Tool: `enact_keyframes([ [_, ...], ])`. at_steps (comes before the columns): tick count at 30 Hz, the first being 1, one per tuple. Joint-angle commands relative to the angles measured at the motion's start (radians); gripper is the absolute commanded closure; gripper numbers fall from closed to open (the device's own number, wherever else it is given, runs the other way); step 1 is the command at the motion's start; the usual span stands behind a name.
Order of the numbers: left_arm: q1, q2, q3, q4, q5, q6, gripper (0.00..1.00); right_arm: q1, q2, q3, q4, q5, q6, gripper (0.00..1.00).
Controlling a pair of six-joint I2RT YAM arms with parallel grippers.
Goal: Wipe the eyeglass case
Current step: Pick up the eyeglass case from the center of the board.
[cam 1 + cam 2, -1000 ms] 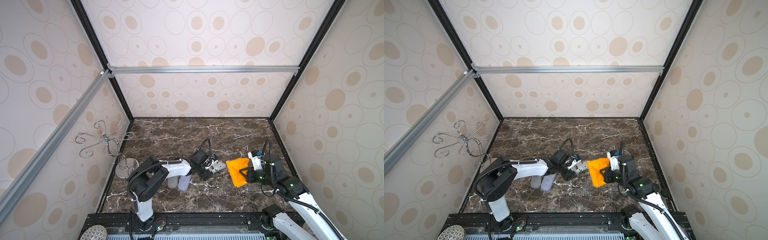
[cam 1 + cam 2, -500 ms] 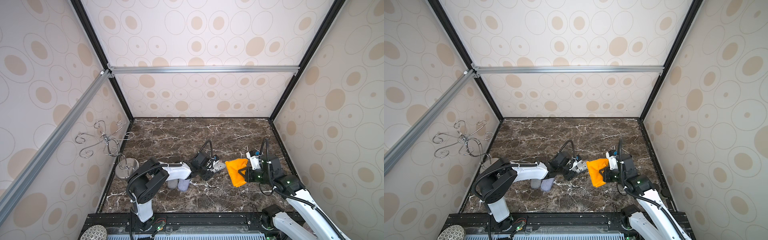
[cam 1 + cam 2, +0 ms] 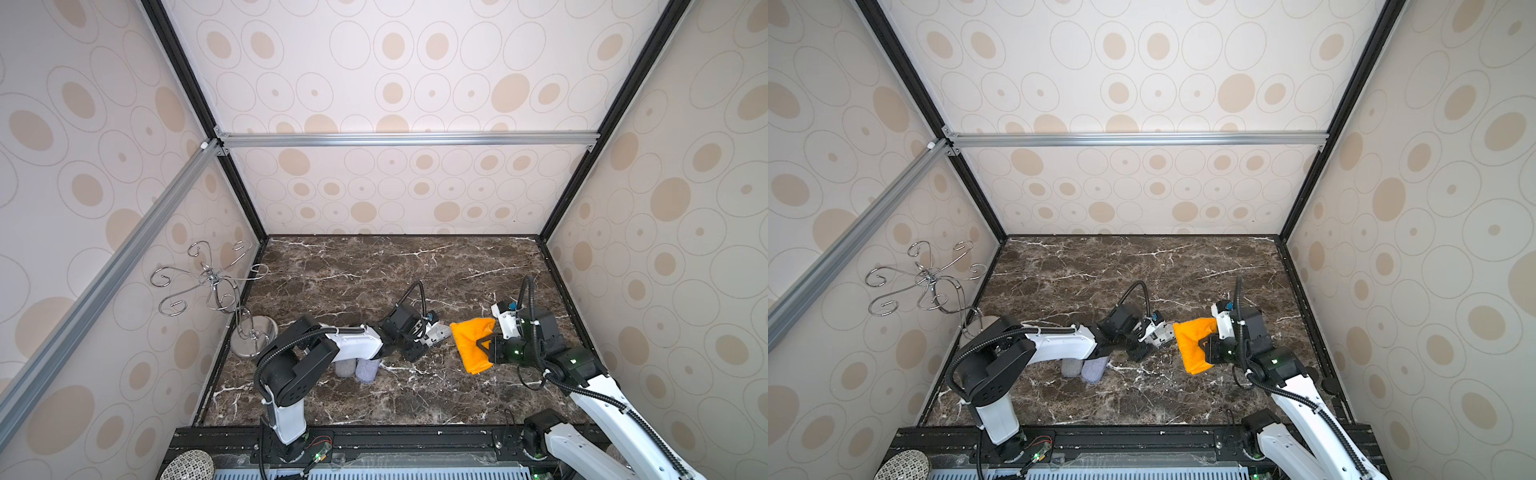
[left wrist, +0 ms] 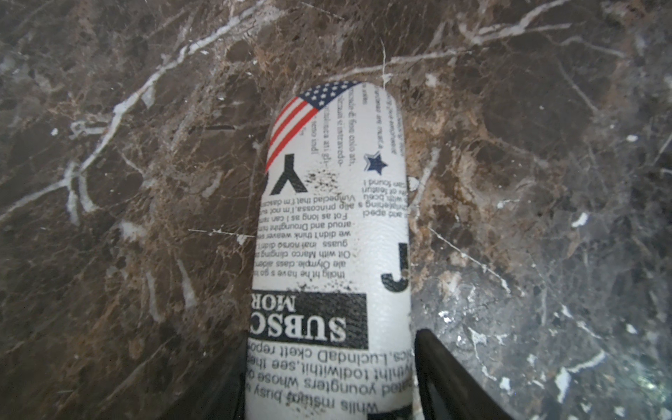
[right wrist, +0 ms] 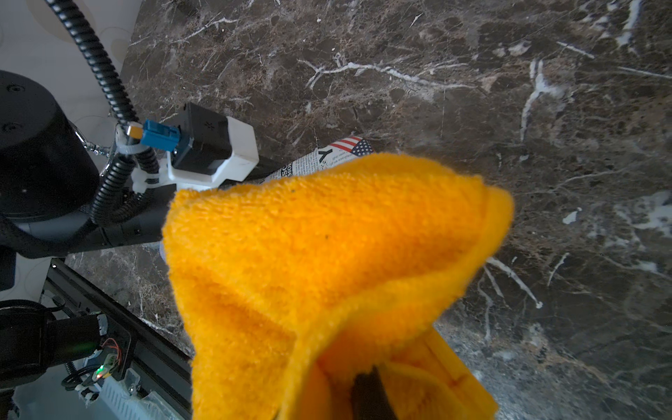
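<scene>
Case (image 4: 334, 225) held in left gripper (image 3: 431, 338), jaws snug on both sides. Right gripper (image 3: 484, 348) clenched on cloth (image 5: 327, 254); cloth just beside case end.

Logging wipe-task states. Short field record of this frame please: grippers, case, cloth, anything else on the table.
left gripper: shut on the eyeglass case, which has newspaper print and a flag corner
right gripper: shut on the orange cloth
cloth vs case: cloth at the case's free end; contact unclear
surface: marble tabletop
other: metal hook stand by the wall; two grey items partly under the left arm
</scene>
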Motion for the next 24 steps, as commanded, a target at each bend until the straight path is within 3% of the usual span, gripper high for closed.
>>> enact_keyframes([
  [1,-0.009,0.023,-0.002,0.018,0.023,0.017,0.3,-0.001,0.001,-0.003,0.014,0.009,0.002,1.0],
  [9,-0.011,0.033,-0.009,0.04,-0.003,0.013,0.34,-0.001,-0.013,-0.009,0.005,0.035,0.021,1.0],
  [14,-0.025,-0.013,-0.04,0.084,-0.023,-0.009,0.44,-0.001,-0.01,0.021,-0.045,0.039,0.044,1.0],
  [24,-0.072,-0.063,-0.047,0.152,0.027,-0.096,0.45,-0.002,-0.026,0.14,-0.223,0.154,0.05,1.0],
])
